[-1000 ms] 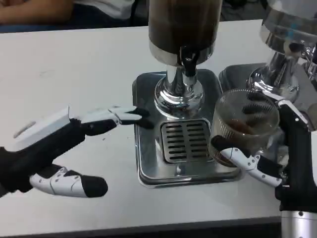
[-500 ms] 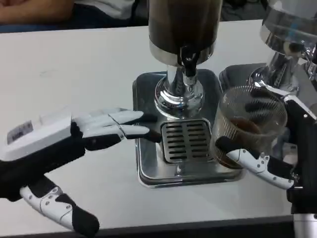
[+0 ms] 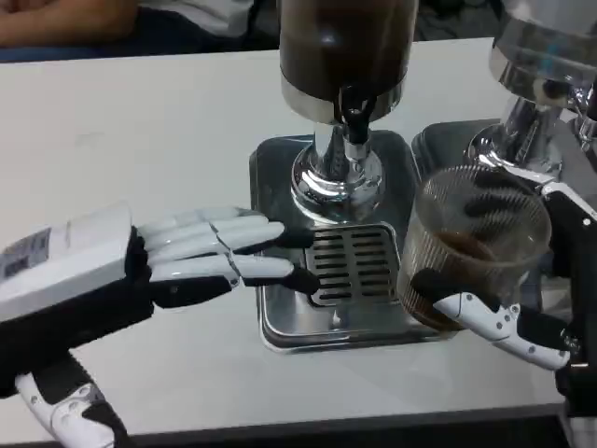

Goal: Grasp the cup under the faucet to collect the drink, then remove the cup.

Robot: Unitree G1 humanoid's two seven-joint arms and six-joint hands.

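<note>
holding the ribbed clear cup (image 3: pixel 476 245) in right hand (image 3: pixel 522 308), fingers wrapped round it, clear of the faucet (image 3: pixel 355 121); left hand (image 3: pixel 140 266) flat, fingers pressed together over the drip tray (image 3: pixel 280 317).

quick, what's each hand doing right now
Left hand: open, fingers stretched toward the drip tray, holding nothing.
Right hand: holding the cup.

A second chrome dispenser base (image 3: pixel 522 140) stands on its own tray (image 3: pixel 437 142) at the white counter's (image 3: pixel 140 131) right edge.
</note>
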